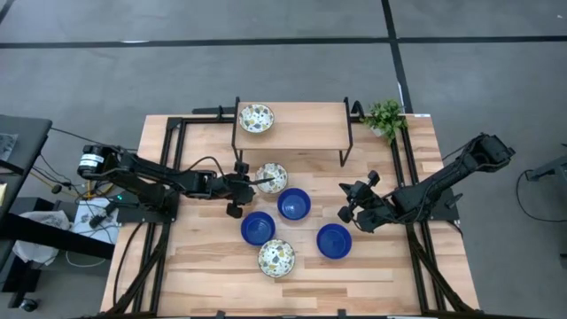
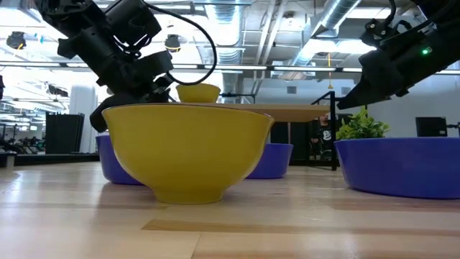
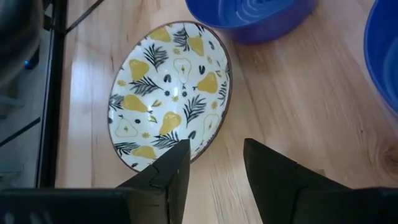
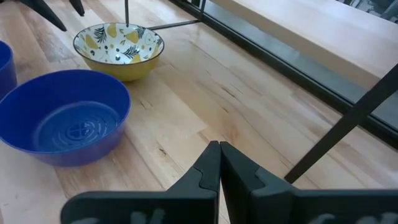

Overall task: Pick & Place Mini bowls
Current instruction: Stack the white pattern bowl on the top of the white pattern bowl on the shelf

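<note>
A light wooden slatted table (image 1: 213, 266) carries six small round bowls and a low wooden shelf on black metal legs (image 1: 306, 124). One white bowl with a yellow pear-and-leaf pattern inside (image 1: 256, 117) sits on the shelf near its left end. A second patterned bowl of the same kind (image 1: 272, 177) stands on the table just in front of the shelf, and a third patterned bowl (image 1: 276, 258) lies nearest the table's front edge; in the low view this front bowl shows a plain yellow outer wall. Three glossy solid blue bowls lie between them: one at centre (image 1: 293, 205), one to its front left (image 1: 258, 228), and one to the right (image 1: 334, 240). The left gripper (image 1: 251, 182) reaches in from the left side at the rim of the second patterned bowl; in the left wrist view its two dark fingers (image 3: 173, 169) are spread apart, one finger overlapping the near rim of that bowl (image 3: 169, 94) and the other over bare wood beside it. The right gripper (image 1: 347, 213) hovers near the right blue bowl, apart from it, and in the right wrist view its fingers (image 4: 210, 167) are pressed together with nothing between them. A small green potted plant (image 1: 384, 116) stands at the table's far right corner.
</note>
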